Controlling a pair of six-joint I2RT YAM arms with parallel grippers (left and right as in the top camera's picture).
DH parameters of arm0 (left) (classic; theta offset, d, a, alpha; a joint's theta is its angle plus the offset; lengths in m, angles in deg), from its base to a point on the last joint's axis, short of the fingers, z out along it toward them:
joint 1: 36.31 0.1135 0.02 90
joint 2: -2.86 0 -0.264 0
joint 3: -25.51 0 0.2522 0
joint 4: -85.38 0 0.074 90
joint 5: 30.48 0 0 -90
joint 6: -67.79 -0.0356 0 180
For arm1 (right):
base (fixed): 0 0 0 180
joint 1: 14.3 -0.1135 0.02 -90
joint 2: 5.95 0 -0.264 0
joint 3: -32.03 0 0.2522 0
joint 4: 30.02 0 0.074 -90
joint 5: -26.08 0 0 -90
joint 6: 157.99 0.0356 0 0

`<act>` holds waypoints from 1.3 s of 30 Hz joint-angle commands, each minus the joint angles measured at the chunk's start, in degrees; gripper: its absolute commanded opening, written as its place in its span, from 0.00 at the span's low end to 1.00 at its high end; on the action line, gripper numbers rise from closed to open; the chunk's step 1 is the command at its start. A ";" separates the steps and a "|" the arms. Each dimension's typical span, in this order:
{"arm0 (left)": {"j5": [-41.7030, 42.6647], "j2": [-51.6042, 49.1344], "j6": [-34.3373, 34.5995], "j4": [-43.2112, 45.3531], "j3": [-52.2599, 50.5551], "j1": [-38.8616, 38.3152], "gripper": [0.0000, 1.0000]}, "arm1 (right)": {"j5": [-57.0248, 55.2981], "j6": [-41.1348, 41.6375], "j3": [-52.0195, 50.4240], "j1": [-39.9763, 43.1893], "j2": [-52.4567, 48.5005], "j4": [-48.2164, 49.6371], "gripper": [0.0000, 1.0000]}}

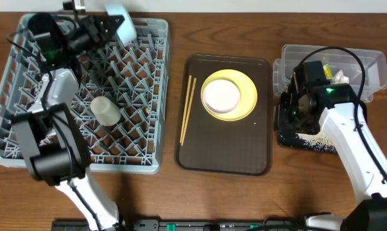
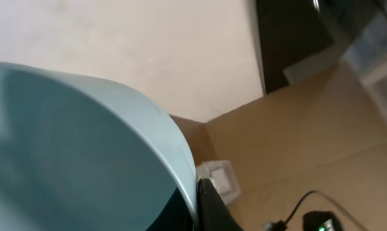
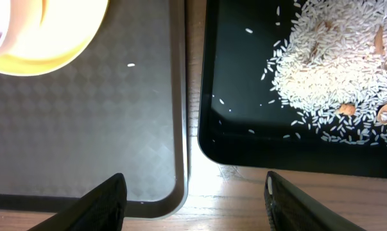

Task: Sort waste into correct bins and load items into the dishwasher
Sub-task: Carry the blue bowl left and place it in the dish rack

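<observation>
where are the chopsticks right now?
Overhead view: the chopsticks lie along the left side of the brown serving tray, between the dish rack and the yellow plate.

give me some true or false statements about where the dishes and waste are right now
1. The white bowl sits on the yellow plate. True.
2. The chopsticks lie in the dish rack. False: they lie on the brown serving tray.
3. The left gripper holds the light blue bowl. True.
4. The rice crumbs are in the clear tub. False: they are in the black tray.
5. The right gripper is shut on something. False: it is open and empty.
</observation>
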 commanded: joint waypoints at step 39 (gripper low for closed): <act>-10.86 -5.27 -34.95 -47.04 -0.33 12.48 0.90 | -0.57 0.07 0.59 0.52 -0.04 -2.34 0.63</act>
